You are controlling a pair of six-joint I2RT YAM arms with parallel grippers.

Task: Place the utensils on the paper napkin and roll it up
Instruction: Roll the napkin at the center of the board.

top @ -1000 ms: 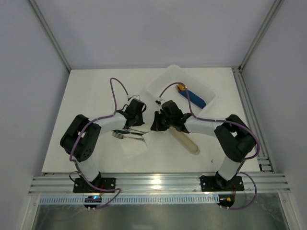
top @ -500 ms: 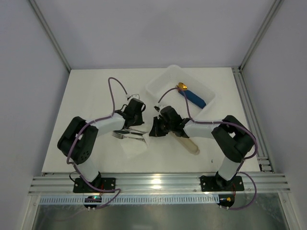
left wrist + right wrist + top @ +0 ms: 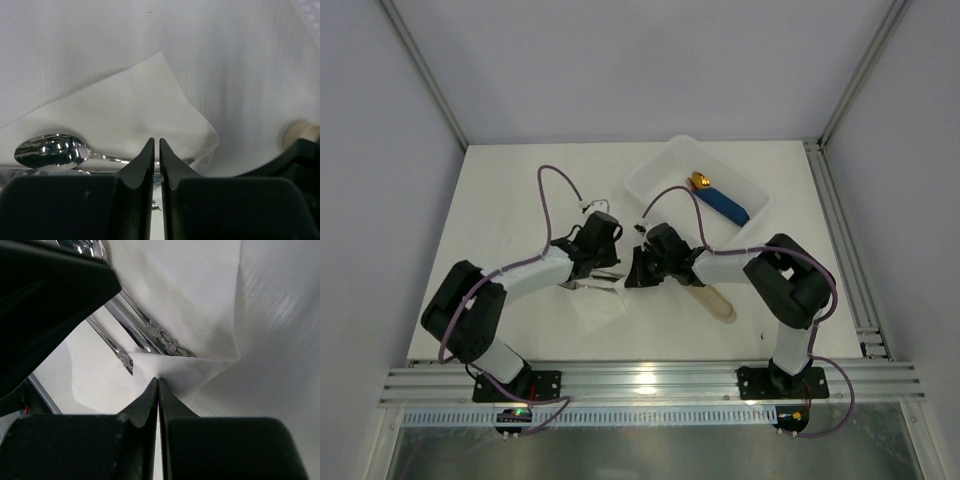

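The right gripper (image 3: 158, 379) has its fingers pressed tight together, and a folded edge of the paper napkin (image 3: 190, 290) comes right into the tips, so it looks to be pinching the paper and lifting it over the handles of the utensils (image 3: 159, 335). The left gripper (image 3: 155, 141) is all but closed too, only a thin slit between its fingers. It sits low over the cutlery, but I can't tell whether it nips anything or just hovers.

The utensils lie on the napkin, the spoon bowl (image 3: 50, 151) gleaming on the white sheet, which itself lies on the table (image 3: 520, 190) between the two arms, save for the raised edge. So the placing looks done and the roll is only beginning.

The risks, as I judge them:
- The paper is thin, and a hard pull from that pinch could tear it or slip out of the tips.
- The smooth cutlery may slide or fan apart as the fold drags across it.
- The two wrists are very close and could bump.

The beige sleeve (image 3: 712, 297) lies just beside the right arm, within reach of a sweep. The white tray (image 3: 655, 175) with the blue-handled piece (image 3: 725, 205) sits farther back.
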